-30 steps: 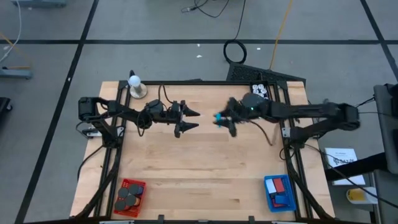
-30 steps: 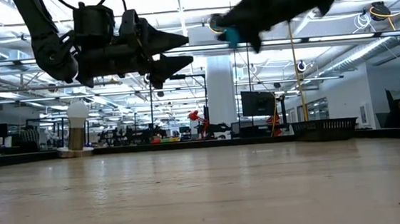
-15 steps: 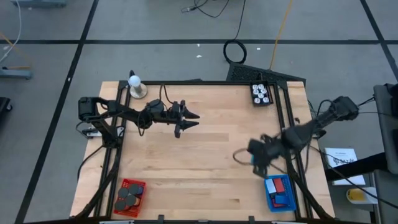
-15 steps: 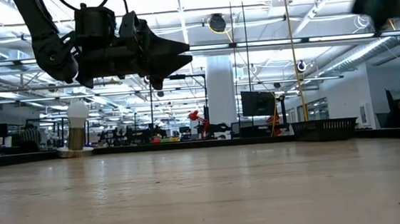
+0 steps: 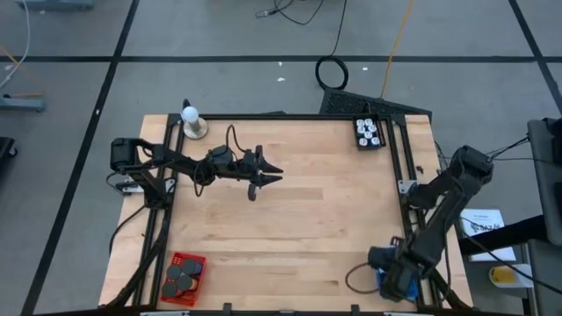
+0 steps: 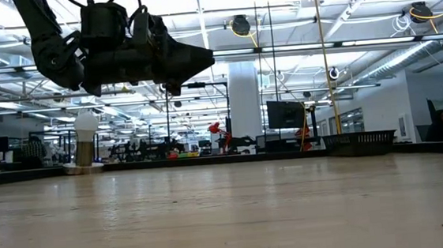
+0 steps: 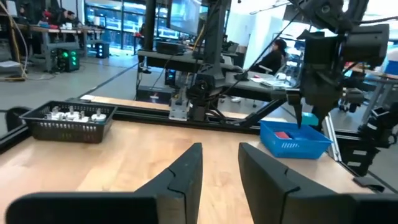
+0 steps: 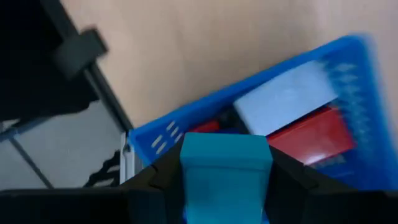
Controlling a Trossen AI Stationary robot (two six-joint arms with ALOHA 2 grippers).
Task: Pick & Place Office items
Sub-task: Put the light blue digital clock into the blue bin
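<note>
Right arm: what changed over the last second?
The right gripper, shut on the teal block, swung from table centre to over the blue mesh basket at the near right corner. The left gripper narrowed its fingers in place. The red mesh basket is unmoved.

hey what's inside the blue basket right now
The right wrist view shows a white block lying beside a red block in the blue basket. The right gripper, holding a teal block, hides the rest.
</note>
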